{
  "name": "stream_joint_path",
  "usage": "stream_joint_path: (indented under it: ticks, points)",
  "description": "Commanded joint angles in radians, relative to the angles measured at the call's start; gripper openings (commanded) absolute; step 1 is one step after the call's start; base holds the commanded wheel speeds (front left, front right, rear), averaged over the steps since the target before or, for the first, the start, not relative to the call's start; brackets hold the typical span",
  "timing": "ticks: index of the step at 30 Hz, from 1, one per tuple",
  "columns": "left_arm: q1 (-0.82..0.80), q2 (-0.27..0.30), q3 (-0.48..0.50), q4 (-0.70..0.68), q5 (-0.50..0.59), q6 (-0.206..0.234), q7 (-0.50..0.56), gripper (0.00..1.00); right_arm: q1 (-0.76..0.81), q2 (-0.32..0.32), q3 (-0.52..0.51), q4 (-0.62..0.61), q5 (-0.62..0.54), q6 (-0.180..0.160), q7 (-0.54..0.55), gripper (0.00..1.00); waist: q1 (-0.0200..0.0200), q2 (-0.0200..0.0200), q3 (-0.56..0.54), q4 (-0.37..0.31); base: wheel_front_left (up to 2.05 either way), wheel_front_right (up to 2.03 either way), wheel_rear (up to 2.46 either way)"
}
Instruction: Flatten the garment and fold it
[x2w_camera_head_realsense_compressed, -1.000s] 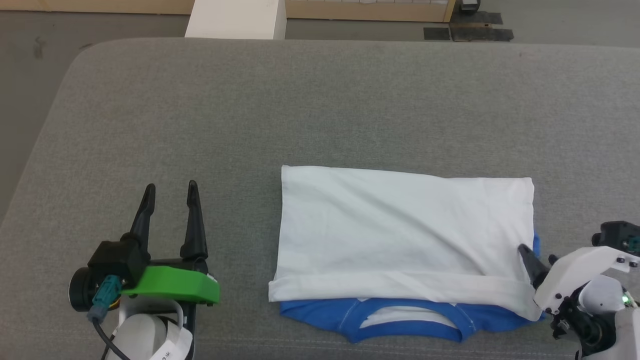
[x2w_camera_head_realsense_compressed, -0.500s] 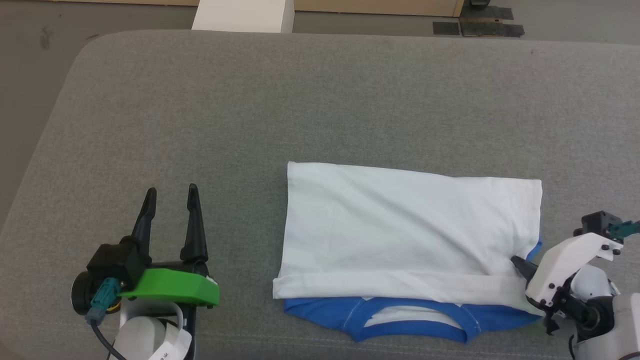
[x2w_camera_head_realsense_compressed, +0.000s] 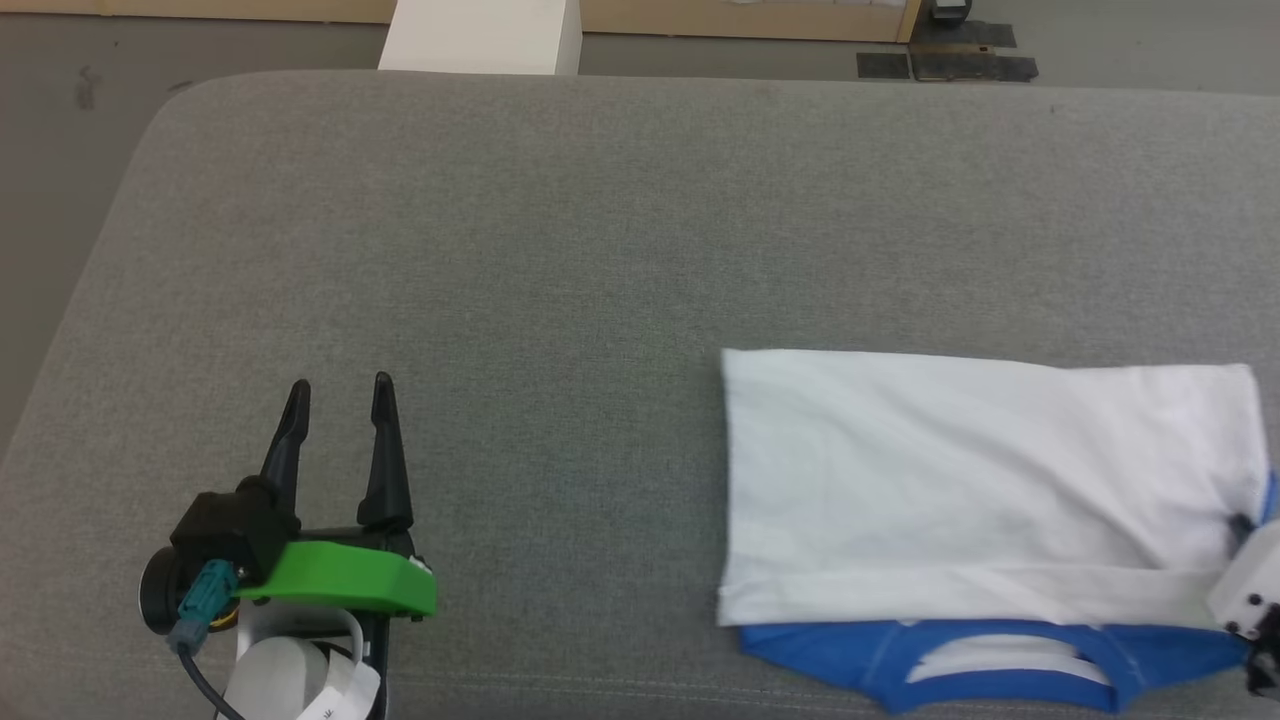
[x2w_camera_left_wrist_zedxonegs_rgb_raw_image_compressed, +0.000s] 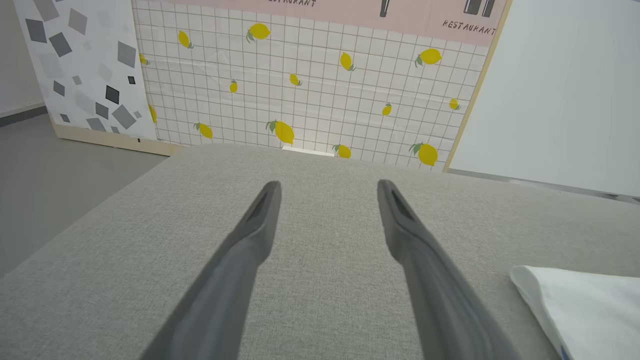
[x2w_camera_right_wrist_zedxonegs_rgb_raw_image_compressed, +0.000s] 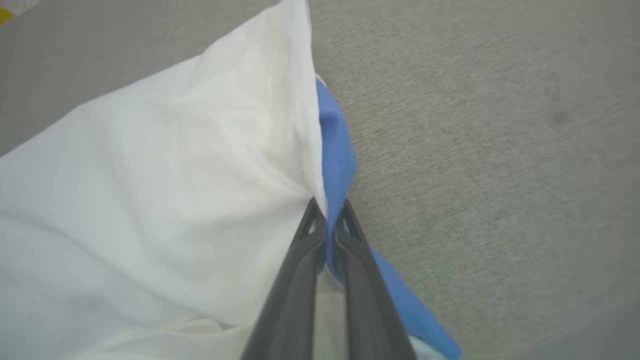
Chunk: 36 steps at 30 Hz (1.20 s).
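Gripping site: the right end effector (x2w_camera_right_wrist_zedxonegs_rgb_raw_image_compressed: 327, 210) was closed on the shirt (x2w_camera_head_realsense_compressed: 980, 470) at its right-hand edge, pinching the white top layer together with the blue fabric beneath it.
Shirt position: it lay partly folded as a white rectangle on the near right of the grey worktop (x2w_camera_head_realsense_compressed: 600, 250), with the blue collar (x2w_camera_head_realsense_compressed: 1000, 675) showing along the near edge.
Left end effector (x2w_camera_head_realsense_compressed: 335, 385): it was open and empty, well apart from the shirt, to its left.
Handling: the shirt was judged light, soft and limp; it would drape and wrinkle rather than hold shape, and stacked layers could slide apart.
Where to hold: edges or corners, catching every layer; a second hold at the opposite edge would likely keep the fold square.
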Motion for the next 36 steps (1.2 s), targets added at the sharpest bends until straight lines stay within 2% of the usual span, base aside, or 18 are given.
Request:
stream_joint_path:
  ticks: [1, 5, 11, 15, 16, 19, 24, 28, 36]
  points:
    - [0.011, -0.005, 0.001, 0.001, 0.012, -0.006, -0.005, 1.0, 0.012, -0.003, -0.019, -0.012, -0.022, -0.002, -0.008, 0.0, 0.0, 0.0, -0.002, -0.001, 0.0, 0.0, 0.0]
    - [0.015, -0.005, -0.002, 0.003, 0.01, -0.008, -0.005, 1.0, 0.037, -0.003, -0.023, -0.044, -0.038, -0.002, -0.001, 0.0, 0.0, 0.0, -0.006, -0.004, 0.0, 0.0, 0.0]
    - [0.022, -0.006, -0.01, 0.012, 0.005, -0.011, -0.005, 1.0, 0.137, -0.003, 0.106, -0.229, -0.013, -0.002, 0.05, 0.0, 0.0, 0.0, -0.022, -0.001, 0.0, 0.0, 0.0]
    - [0.03, -0.006, -0.009, 0.015, 0.006, -0.014, -0.005, 1.0, 0.206, -0.003, 0.26, -0.43, 0.023, -0.002, 0.128, 0.0, 0.0, 0.0, -0.032, -0.003, 0.0, 0.0, 0.0]
    - [0.031, -0.006, -0.009, 0.018, 0.007, -0.018, -0.005, 1.0, 0.226, -0.003, 0.405, -0.555, 0.014, -0.002, 0.189, 0.0, 0.0, 0.0, -0.032, -0.002, 0.0, 0.0, 0.0]
    - [0.024, -0.006, -0.013, 0.018, 0.005, -0.02, -0.005, 1.0, 0.209, -0.003, 0.55, -0.597, -0.013, -0.002, 0.229, 0.0, 0.0, 0.0, -0.024, 0.0, 0.0, 0.0, 0.0]
    - [0.005, -0.006, -0.034, 0.019, -0.003, -0.02, -0.005, 1.0, 0.119, -0.011, 0.748, -0.507, -0.04, -0.002, 0.275, 0.0, 0.0, 0.0, 0.001, 0.019, 0.0, 0.0, 0.0]
    - [-0.014, -0.006, -0.051, 0.018, -0.011, -0.017, -0.005, 1.0, 0.04, -0.013, 0.839, -0.374, -0.039, -0.002, 0.281, 0.0, 0.0, 0.0, 0.03, 0.046, 0.0, 0.0, 0.0]
    - [-0.031, -0.006, -0.06, 0.017, -0.019, -0.007, -0.005, 1.0, -0.055, -0.01, 0.913, -0.132, 0.018, -0.002, 0.271, 0.0, 0.0, 0.0, 0.065, 0.081, 0.0, 0.0, 0.0]
